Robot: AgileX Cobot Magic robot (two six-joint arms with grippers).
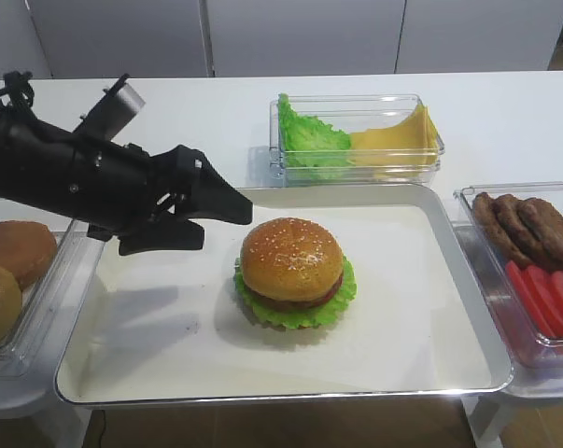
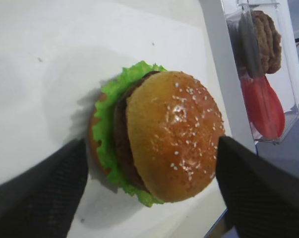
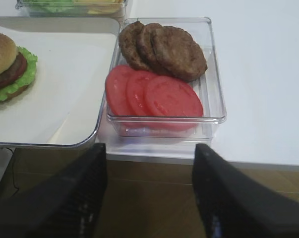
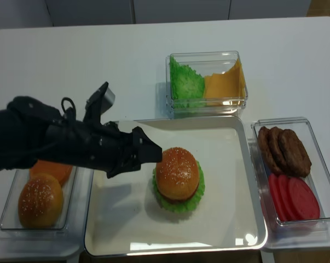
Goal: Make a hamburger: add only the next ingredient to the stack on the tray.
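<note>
Sesame bun top point(image 1: 291, 258) sits on the patty and lettuce stack point(image 1: 296, 301) mid-tray point(image 1: 430, 280). It looks light, smooth and domed; best held by its sides. Left gripper point(image 1: 204, 217) hovers beside it, spread wide, empty.

You see: clear box point(image 1: 358, 140) of lettuce point(image 1: 304, 138) and cheese point(image 1: 401, 140) behind | right box point(image 3: 164, 79): patties point(image 3: 161, 49), tomato slices point(image 3: 154, 95) | left box point(image 4: 22, 222): spare buns point(image 4: 40, 200) | white surface point(image 1: 505, 112)

One hamburger point(image 1: 294, 272); three loose patties point(image 3: 161, 49); three tomato slices point(image 3: 154, 94); two buns point(image 4: 43, 192).
</note>
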